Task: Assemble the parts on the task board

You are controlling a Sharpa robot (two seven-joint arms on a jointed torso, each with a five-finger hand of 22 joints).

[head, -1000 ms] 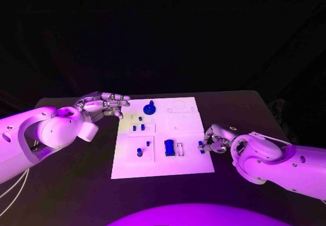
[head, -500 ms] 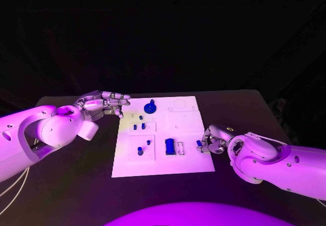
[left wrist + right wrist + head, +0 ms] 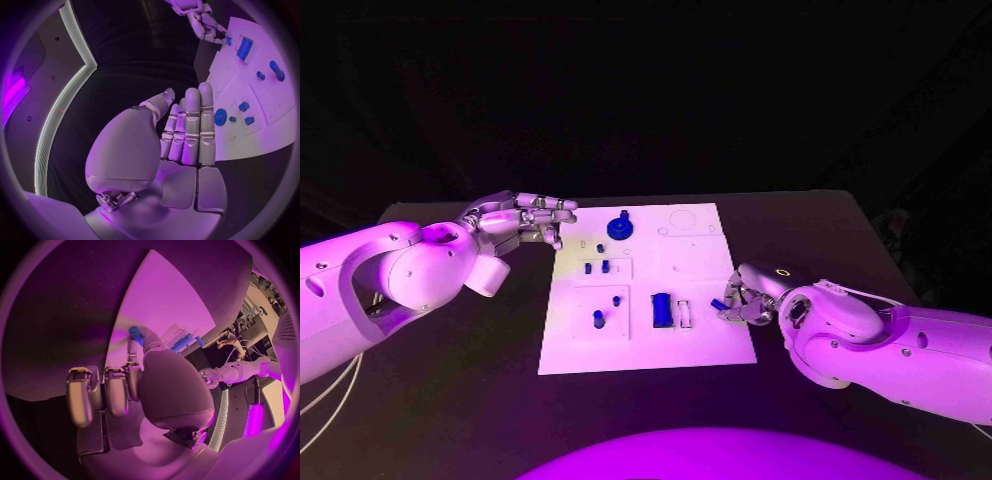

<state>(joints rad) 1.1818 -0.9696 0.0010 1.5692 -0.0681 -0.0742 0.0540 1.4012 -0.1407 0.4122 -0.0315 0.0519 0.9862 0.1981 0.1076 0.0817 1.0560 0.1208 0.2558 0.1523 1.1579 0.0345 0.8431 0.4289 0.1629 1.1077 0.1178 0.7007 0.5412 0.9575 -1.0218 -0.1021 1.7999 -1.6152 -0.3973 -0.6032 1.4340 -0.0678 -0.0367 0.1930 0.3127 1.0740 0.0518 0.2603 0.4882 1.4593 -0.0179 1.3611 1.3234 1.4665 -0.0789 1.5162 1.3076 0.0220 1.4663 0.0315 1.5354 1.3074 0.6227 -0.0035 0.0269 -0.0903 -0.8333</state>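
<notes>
The white task board lies mid-table. On it are a round blue part, small blue pegs, another peg and a blue block. My right hand hovers at the board's right edge and pinches a small blue part between thumb and finger. The right wrist view shows that part at the fingertips over the board. My left hand is by the board's far left corner, holding nothing. In the left wrist view its fingers are stretched out straight toward the board.
The black table surrounds the board with free room on both sides and in front. A pale empty slot sits right of the blue block. Round outlines mark the board's far right part.
My right hand has edged slightly inward over the board's right edge with the small blue part. The left hand has stayed where it was.
</notes>
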